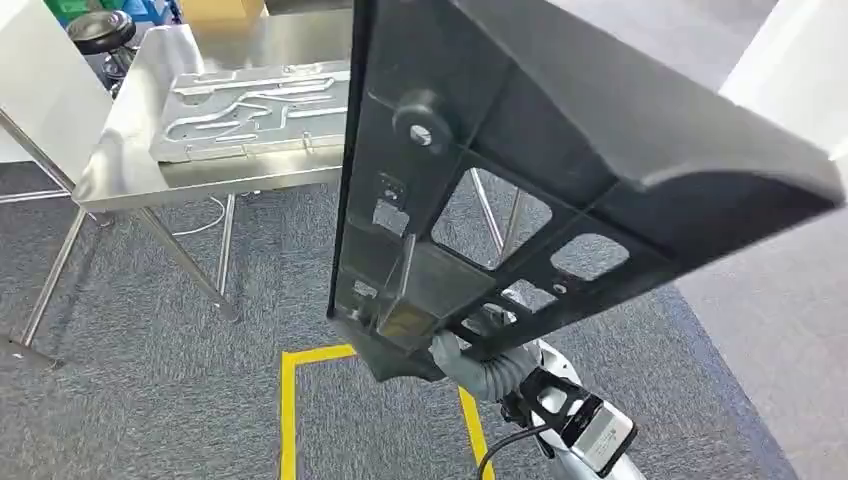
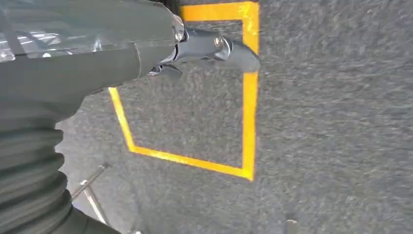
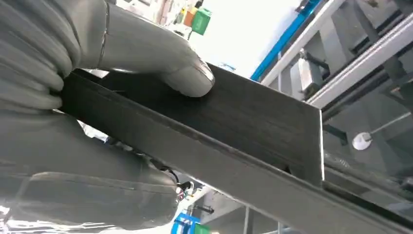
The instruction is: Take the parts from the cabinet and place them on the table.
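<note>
My right hand clamps the large black ribbed plastic panel aloft, my left hand hangs empty with fingers apart, so I'd carry it level and lower gently onto the steel table's near edge beside the embossed metal plate.

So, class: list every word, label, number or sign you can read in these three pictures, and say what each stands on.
No text can be read.
A pale sticker on the black plastic part, near the right hand: too blurred to read.
The yellow tape square on the carpet carries no writing.
The embossed metal panel on the steel table shows no lettering.
</note>
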You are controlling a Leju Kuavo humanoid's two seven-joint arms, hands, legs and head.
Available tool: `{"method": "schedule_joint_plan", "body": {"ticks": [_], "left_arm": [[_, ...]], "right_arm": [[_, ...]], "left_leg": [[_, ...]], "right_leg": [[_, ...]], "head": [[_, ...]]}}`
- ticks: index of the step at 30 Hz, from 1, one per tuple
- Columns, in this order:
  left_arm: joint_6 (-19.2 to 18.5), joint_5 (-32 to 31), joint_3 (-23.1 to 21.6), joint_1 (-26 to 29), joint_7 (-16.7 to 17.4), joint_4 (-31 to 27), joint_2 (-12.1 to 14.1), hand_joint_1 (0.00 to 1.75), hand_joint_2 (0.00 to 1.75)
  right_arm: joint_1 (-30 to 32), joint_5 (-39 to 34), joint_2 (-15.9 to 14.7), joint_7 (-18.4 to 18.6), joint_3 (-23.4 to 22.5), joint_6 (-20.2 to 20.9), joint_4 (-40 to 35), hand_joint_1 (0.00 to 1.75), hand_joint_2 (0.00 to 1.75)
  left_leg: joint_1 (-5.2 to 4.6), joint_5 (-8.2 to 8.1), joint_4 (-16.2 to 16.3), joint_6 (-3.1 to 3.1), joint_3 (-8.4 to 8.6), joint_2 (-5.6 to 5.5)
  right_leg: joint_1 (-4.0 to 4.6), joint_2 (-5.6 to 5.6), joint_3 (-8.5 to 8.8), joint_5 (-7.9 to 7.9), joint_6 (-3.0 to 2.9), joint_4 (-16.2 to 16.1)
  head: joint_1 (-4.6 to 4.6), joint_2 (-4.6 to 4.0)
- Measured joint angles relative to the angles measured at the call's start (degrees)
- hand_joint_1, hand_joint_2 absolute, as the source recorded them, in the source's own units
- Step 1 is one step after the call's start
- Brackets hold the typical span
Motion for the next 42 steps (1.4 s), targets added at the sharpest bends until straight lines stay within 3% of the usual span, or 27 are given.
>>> {"method": "schedule_joint_plan", "body": {"ticks": [2, 3, 6, 7, 8, 9, 11, 12, 13, 14, 16, 18, 19, 21, 22, 23, 25, 29, 30, 31, 34, 36, 38, 39, 40, 41, 42], "left_arm": [[0.0, 0.0, 0.0, 0.0, 0.0, 0.0, -0.1, 0.0, 1.75], [0.0, 0.0, 0.0, -0.2, 0.0, 0.0, -0.1, 0.0, 1.75], [0.0, 0.0, 0.0, -0.3, 0.0, 0.0, -0.1, 0.0, 1.75], [0.0, 0.0, 0.0, -0.1, 0.0, 0.0, -0.1, 0.0, 1.75], [0.0, 0.0, 0.0, -0.1, 0.0, 0.0, -0.2, 0.0, 1.75], [0.0, 0.0, 0.0, 0.0, 0.0, 0.0, -0.2, 0.0, 1.75], [0.0, 0.0, 0.0, 0.0, 0.1, 0.0, -0.3, 0.0, 1.75], [0.0, 0.0, 0.0, 0.0, 0.1, 0.0, -0.3, 0.0, 1.75], [0.0, 0.0, 0.0, -0.1, 0.1, 0.0, -0.3, 0.0, 1.75], [0.0, 0.0, 0.0, -0.1, 0.1, 0.0, -0.3, 0.0, 1.75], [0.0, 0.0, 0.0, -0.1, 0.1, 0.0, -0.3, 0.0, 1.75], [0.0, 0.0, 0.0, -0.3, 0.1, 0.0, -0.3, 0.0, 1.75], [0.0, 0.0, 0.0, -0.4, 0.1, 0.0, -0.3, 0.0, 1.75], [0.0, 0.0, 0.0, -0.3, 0.1, 0.0, -0.3, 0.0, 1.75], [0.0, 0.0, 0.0, -0.2, 0.1, 0.0, -0.3, 0.0, 1.75], [0.1, 0.0, 0.0, -0.1, 0.1, 0.0, -0.3, 0.0, 1.75], [0.0, 0.0, 0.0, -0.1, 0.2, 0.0, -0.3, 0.0, 1.75], [0.1, 0.0, 0.0, -0.1, 0.2, 0.0, -0.3, 0.0, 1.75], [0.0, 0.0, 0.0, -0.1, 0.2, 0.0, -0.3, 0.0, 1.75], [0.1, 0.0, 0.0, -0.1, 0.2, 0.0, -0.3, 0.0, 1.75], [0.0, 0.0, 0.0, -0.1, 0.2, 0.0, -0.3, 0.0, 1.75], [0.0, 0.0, 0.0, -0.2, 0.2, 0.0, -0.3, 0.0, 1.75], [0.0, 0.0, 0.0, -0.2, 0.2, 0.0, -0.3, 0.0, 1.75], [0.0, 0.0, 0.0, -0.1, 0.2, 0.0, -0.3, 0.0, 1.75], [0.0, 0.0, 0.0, -0.1, 0.2, 0.0, -0.3, 0.0, 1.75], [0.0, 0.0, 0.0, -0.1, 0.2, 0.0, -0.3, 0.0, 1.75], [0.0, 0.0, 0.0, -0.1, 0.2, 0.0, -0.3, 0.0, 1.75]], "right_arm": [[0.0, 0.4, 0.0, 0.0, 0.0, -0.3, -0.3, 1.75, 1.75], [-0.2, 0.9, 0.0, 0.1, 0.0, -0.4, -0.4, 1.75, 1.75], [-0.1, 2.1, 0.0, 0.1, 0.0, -0.9, -0.4, 1.75, 1.75], [0.1, 2.2, -0.1, 0.1, 0.1, -1.0, -0.4, 1.75, 1.75], [0.1, 2.2, -0.1, 0.1, 0.1, -1.0, -0.3, 1.75, 1.75], [0.1, 2.2, -0.1, 0.1, 0.1, -1.0, -0.3, 1.75, 1.75], [0.1, 1.6, -0.1, 0.0, 0.1, -0.8, -0.3, 1.75, 1.75], [0.1, 1.0, -0.1, 0.0, 0.1, -0.6, -0.3, 1.75, 1.75], [0.0, 0.4, -0.2, 0.0, 0.1, -0.3, -0.2, 1.75, 1.75], [0.0, 0.2, -0.2, 0.0, 0.1, 0.0, -0.2, 1.75, 1.75], [-0.1, 0.0, -0.2, 0.0, 0.0, 0.0, -0.2, 1.75, 1.75], [-0.1, 0.0, -0.2, 0.0, 0.0, 0.0, -0.4, 1.75, 1.75], [-0.2, -0.1, -0.2, 0.0, 0.0, 0.0, -0.4, 1.75, 1.75], [-0.1, -0.1, -0.2, 0.0, 0.0, 0.0, -0.5, 1.75, 1.75], [0.1, -0.1, -0.2, 0.0, 0.0, 0.0, -0.5, 1.75, 1.75], [0.1, -0.1, -0.2, 0.0, 0.0, 0.0, -0.5, 1.75, 1.75], [0.1, -0.1, -0.2, 0.0, 0.0, 0.0, -0.5, 1.75, 1.75], [0.1, -0.1, -0.2, 0.0, 0.0, 0.0, -0.5, 1.75, 1.75], [0.2, -0.1, -0.2, 0.0, 0.0, 0.0, -0.8, 1.75, 1.75], [0.4, -0.1, -0.2, 0.0, 0.0, 0.0, -1.2, 1.75, 1.75], [0.5, -0.1, -0.2, 0.0, 0.0, 0.0, -1.8, 1.75, 1.75], [0.6, 0.0, -0.2, 0.0, -0.1, 0.0, -2.3, 1.75, 1.75], [1.1, 0.0, -0.3, 0.0, -0.2, 0.0, -2.3, 1.75, 1.75], [1.3, 0.0, -0.3, 0.0, -0.3, 0.0, -2.3, 1.75, 1.75], [1.5, 0.0, -0.3, 0.0, -0.4, 0.0, -2.3, 1.75, 1.75], [1.6, 0.0, -0.3, 0.0, -0.5, 0.0, -2.4, 1.75, 1.75], [1.6, 0.1, -0.3, 0.0, -0.5, 0.0, -2.4, 1.75, 1.75]], "left_leg": [[0.79, 1.01, -0.9, 0.24, 2.03, -0.13], [0.84, 0.81, -1.0, 0.49, 2.68, -0.18], [0.84, 0.23, -1.0, 0.56, 2.89, -0.7], [0.93, -0.05, -0.9, 0.41, 3.02, -1.06], [1.03, -0.3, -0.9, 0.29, 3.29, -1.08], [1.19, -0.68, -0.9, 0.2, 3.7, -1.18], [1.53, -1.67, -0.7, -0.41, 4.86, -1.73], [1.54, -2.09, -0.7, -0.9, 5.09, -1.82], [1.37, -2.33, -0.7, -1.31, 5.21, -2.0], [1.36, -2.59, -1.0, -1.72, 5.2, -1.93], [1.23, -2.52, -0.5, -2.35, 6.01, -1.78], [1.42, -2.38, 3.1, -2.6, 4.5, -0.99], [1.39, -2.95, 7.1, -2.83, 2.04, -0.64], [1.4, -6.72, 15.4, -3.18, -3.76, -0.53], [1.4, -8.27, 17.6, -3.19, -5.77, -0.49], [1.4, -8.34, 17.6, -3.08, -6.8, -0.48], [1.37, -4.92, 12.2, -2.61, -5.81, -0.4], [1.36, -3.99, 10.8, -2.5, -5.38, -0.37], [1.07, 2.02, 3.1, -1.6, -2.89, 0.14], [0.48, 3.04, 0.5, -0.99, -2.09, 0.45], [0.9, 2.83, -0.4, -0.3, -0.24, 0.09], [0.93, 2.1, -0.4, 0.27, 0.41, 0.07], [0.88, 1.17, -0.4, 0.44, 1.19, -0.03], [0.86, 0.67, -0.4, 0.43, 1.79, -0.14], [0.86, 0.05, -0.4, 0.4, 2.63, -0.29], [0.84, -0.49, -0.4, 0.34, 3.42, -0.41], [0.78, -1.13, -0.4, 0.22, 4.38, -0.52]], "right_leg": [[0.11, -0.01, 0.34, -0.5, 0.66, 1.0], [0.08, -0.19, -0.56, -1.48, 1.06, 3.0], [-0.66, -0.31, -7.66, -6.72, 1.89, 13.3], [-0.95, -0.34, -9.73, -7.39, 2.25, 15.5], [-1.21, -0.39, -10.35, -6.23, 2.67, 14.9], [-1.44, -0.47, -9.82, -3.63, 2.93, 12.0], [-1.84, -0.49, -6.57, 3.46, 2.92, 2.1], [-1.77, -0.42, -6.07, 4.5, 2.74, 0.4], [-1.26, -0.61, -6.55, 2.17, 2.11, -0.2], [-1.17, -0.6, -6.38, 3.3, 1.36, -0.1], [-1.28, -0.52, -5.95, 3.53, 0.45, -0.2], [-1.5, -0.71, -4.41, 3.16, -0.33, -0.7], [-1.46, -0.8, -4.03, 2.86, -0.64, -0.8], [-1.3, -0.83, -3.4, 2.11, -0.85, -0.9], [-1.25, -0.81, -3.02, 1.71, -0.9, -0.9], [-1.2, -0.77, -2.48, 1.27, -0.87, -0.9], [-1.08, -0.76, -1.2, 0.33, -0.8, -0.9], [-1.05, -0.76, -0.96, 0.15, -0.76, -0.9], [-0.99, -0.88, 0.06, -0.8, -0.55, -1.0], [-0.72, -0.77, 1.45, -1.62, 0.72, -1.3], [-0.89, -0.88, 0.83, -1.24, 1.54, 1.5], [-0.92, -0.85, -4.03, -2.55, 1.93, 9.0], [-0.98, -0.85, -9.45, -6.77, 2.33, 15.5], [-1.03, -0.86, -10.91, -7.95, 2.36, 16.0], [-1.04, -0.87, -11.23, -7.4, 2.41, 14.3], [-1.03, -0.86, -10.71, -5.58, 2.31, 11.4], [-0.99, -0.84, -9.6, -2.0, 2.04, 6.9]], "head": [[-0.02, 0.0], [0.02, 0.0], [0.0, 0.0], [0.0, 0.0], [0.0, 0.0], [0.0, 0.0], [0.0, 0.0], [0.02, 0.0], [0.02, 0.0], [0.0, 0.0], [0.0, 0.0], [0.0, 0.0], [0.0, 0.0], [0.0, 0.0], [0.0, 0.0], [0.0, 0.0], [0.0, 0.0], [0.0, 0.0], [0.0, 0.0], [0.0, 0.0], [0.02, 0.0], [0.02, 0.0], [0.0, 0.0], [0.0, 0.0], [0.0, 0.0], [0.02, 0.0], [0.0, 0.0]]}}
